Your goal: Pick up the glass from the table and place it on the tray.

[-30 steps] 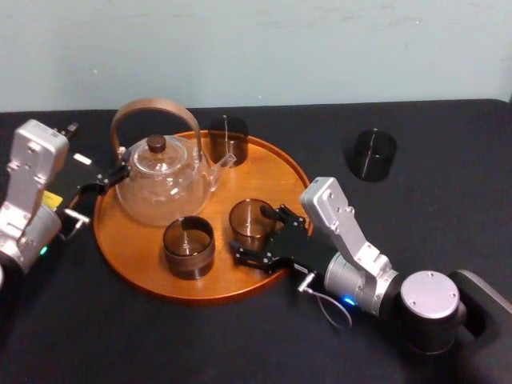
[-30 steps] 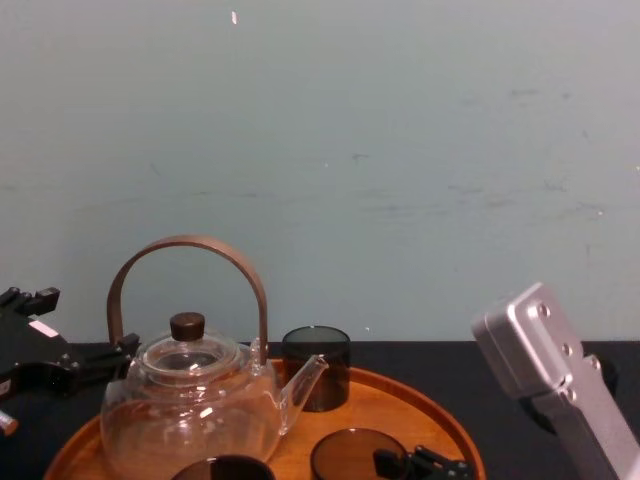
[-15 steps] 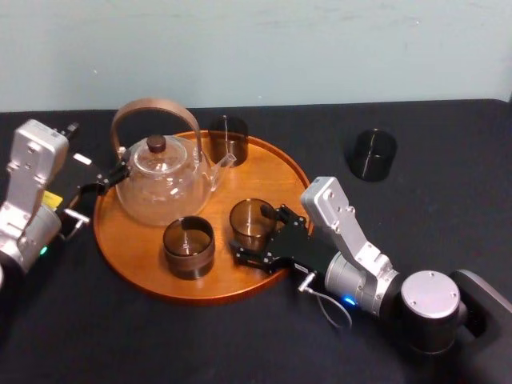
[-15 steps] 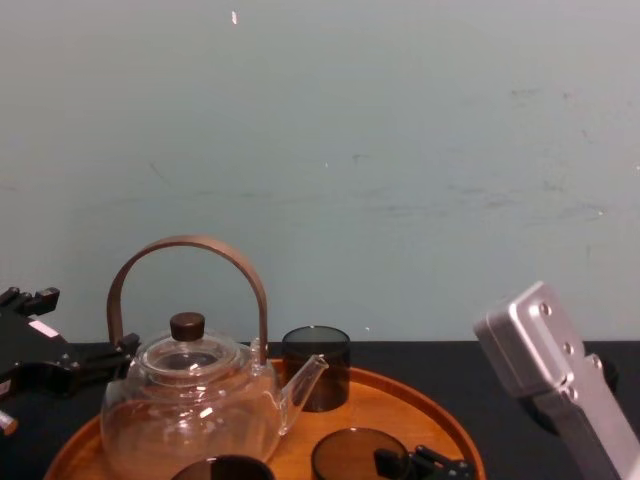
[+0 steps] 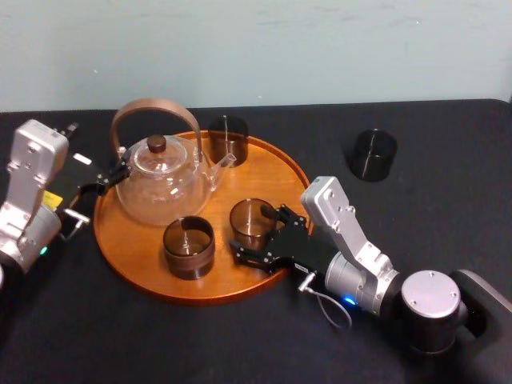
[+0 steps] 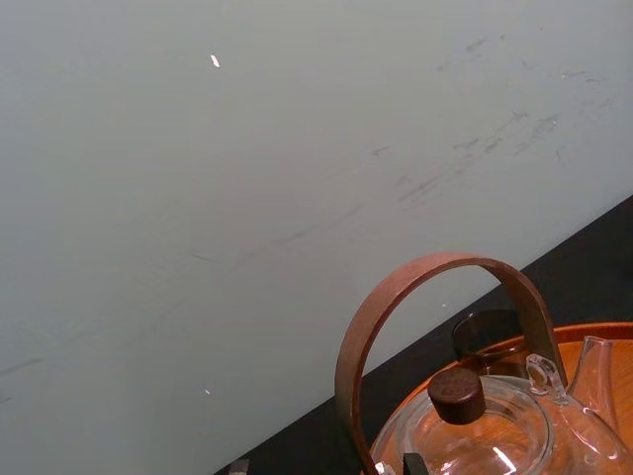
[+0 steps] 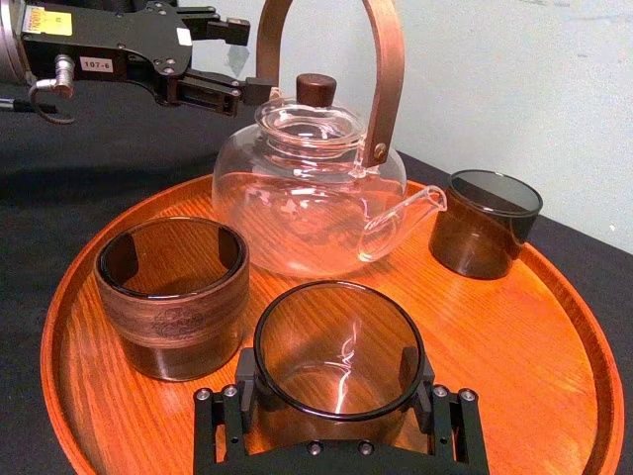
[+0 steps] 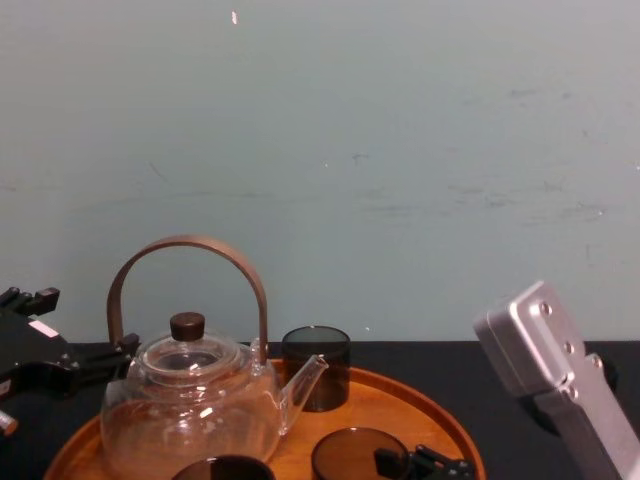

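Orange-brown tray: round, wooden and low-rimmed, lying on the black counter. The right end effector reaches in over its near right rim.
Right end effector: closed on the glass, with one black pad against each side of its wall.
Glass: smoky, clear and upright, standing on the tray between the right end effector's fingers.
Banded glass: on the tray just left of the right end effector, with a dark wood-grain band round its lower half. It stands apart from the held glass.
Teapot: clear glass with a brown knob on the lid and a bent wooden handle. It sits on the tray, beyond the right end effector and to its left.
Far glass: smoky, at the tray's far rim beyond the right end effector, just past the teapot's spout.
Dark glass: off the tray on the counter, beyond the right end effector to its right and well apart from it.
Left end effector: at the tray's left edge, fingers spread with nothing between them. The lower fingertip is at the foot of the teapot's handle, and I cannot tell whether it touches.
Writing: a white label on the left end effector reads "107-6". The print on a yellow label near it is too small to read.
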Robot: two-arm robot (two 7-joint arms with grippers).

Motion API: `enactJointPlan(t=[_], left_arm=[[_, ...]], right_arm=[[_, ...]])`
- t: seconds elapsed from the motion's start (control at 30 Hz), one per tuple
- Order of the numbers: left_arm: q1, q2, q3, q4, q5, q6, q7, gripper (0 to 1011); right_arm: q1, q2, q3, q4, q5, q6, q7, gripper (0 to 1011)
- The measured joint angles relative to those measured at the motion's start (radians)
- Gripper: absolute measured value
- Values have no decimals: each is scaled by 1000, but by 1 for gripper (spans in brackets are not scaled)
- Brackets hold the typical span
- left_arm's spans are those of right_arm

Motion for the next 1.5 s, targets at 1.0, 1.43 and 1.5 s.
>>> enactJointPlan(t=[1.0,1.43,1.5], left_arm=[[0,0,0,0,0,0,0,1010],[0,0,0,0,0,0,0,1009],[0,0,0,0,0,0,0,1010]], right_arm=[[2,-3,-3,13,10,-4,17,908],[-4,2,5,6,22,0,23,1003],[-7,5,7,1,28,3,26,1002]])
